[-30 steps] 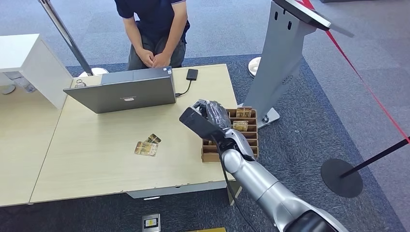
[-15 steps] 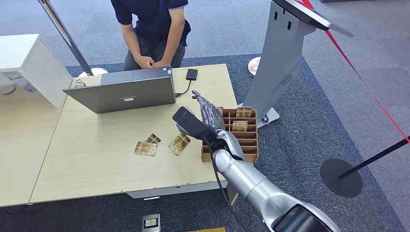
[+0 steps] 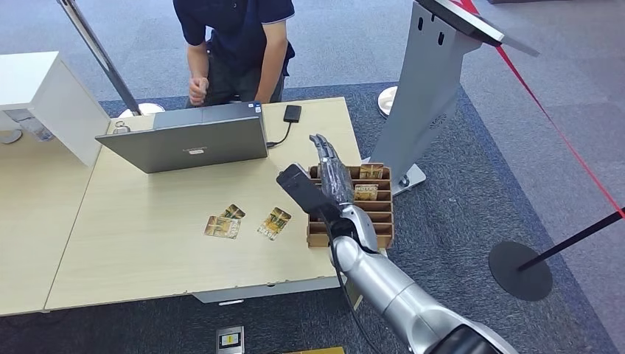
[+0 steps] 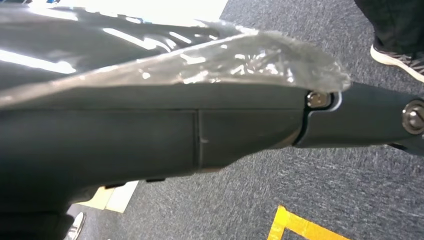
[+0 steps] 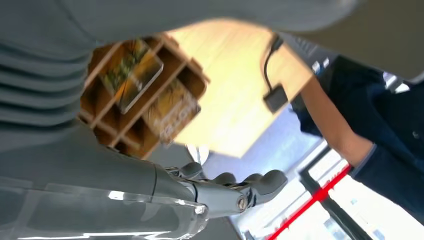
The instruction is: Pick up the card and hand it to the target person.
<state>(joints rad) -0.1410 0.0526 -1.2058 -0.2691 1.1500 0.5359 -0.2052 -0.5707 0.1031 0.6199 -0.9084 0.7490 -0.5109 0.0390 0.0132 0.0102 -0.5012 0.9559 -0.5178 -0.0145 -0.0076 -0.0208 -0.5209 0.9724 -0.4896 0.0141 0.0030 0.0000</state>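
Observation:
A gold-patterned card (image 3: 274, 222) lies flat on the wooden table (image 3: 147, 258), left of a brown card rack (image 3: 380, 214). My right hand (image 3: 333, 177) hovers over the rack's far-left corner, open, with straight fingers pointing away from me and nothing in them. In the right wrist view the fingers (image 5: 235, 187) are stretched out and bare, with the rack (image 5: 195, 80) and two cards (image 5: 135, 75) in its slots behind them. The person (image 3: 236, 29) in a dark shirt stands behind the table, one fist (image 3: 197, 88) raised above the laptop.
Two more cards (image 3: 222, 226) overlap on the table further left. A grey laptop (image 3: 188, 136) and a black device (image 3: 292, 113) on a cable sit at the back. A grey kiosk stand (image 3: 427, 88) rises right of the table, with a red barrier belt (image 3: 553, 125) and a stanchion base (image 3: 520, 271) beyond.
My right hand went from curled to flat and open, and swung out left and back over the rack. A card now lies on the table. The person lifted one fist.

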